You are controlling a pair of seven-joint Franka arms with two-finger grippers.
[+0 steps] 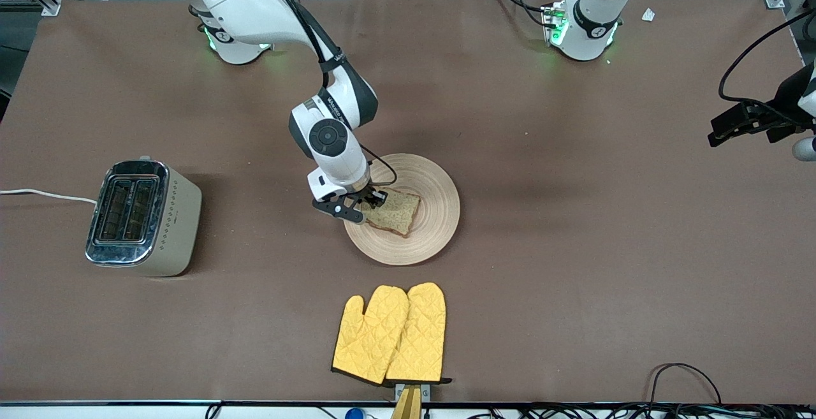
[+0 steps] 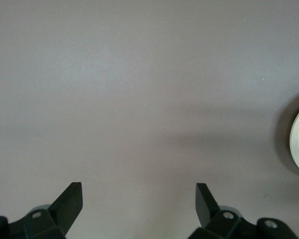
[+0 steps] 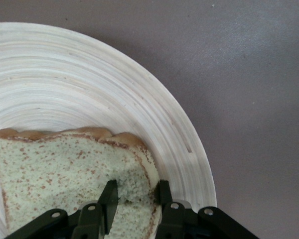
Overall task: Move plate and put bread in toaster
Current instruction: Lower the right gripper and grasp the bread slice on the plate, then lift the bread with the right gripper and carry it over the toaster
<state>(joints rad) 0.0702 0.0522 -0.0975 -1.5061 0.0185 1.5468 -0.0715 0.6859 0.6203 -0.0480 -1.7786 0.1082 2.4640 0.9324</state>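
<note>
Two yellow mitts point(image 1: 390, 335) lie nearest the camera; farther off, the right gripper point(image 1: 361, 207) pinches the bread's point(image 1: 396, 212) edge at about nine o'clock on the plate point(image 1: 440, 215), so picking up seems underway. Next comes a lift and carry to the toaster point(image 1: 143, 218) at the right arm's end, while the left gripper point(image 2: 139, 201) waits with fingers apart over bare table.

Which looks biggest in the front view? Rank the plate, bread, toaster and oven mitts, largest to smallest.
1. The plate and the oven mitts look about alike in spread, so I would not rank them against each other.
2. The toaster.
3. The bread, clearly smallest, with the right gripper partly covering one edge.
</note>
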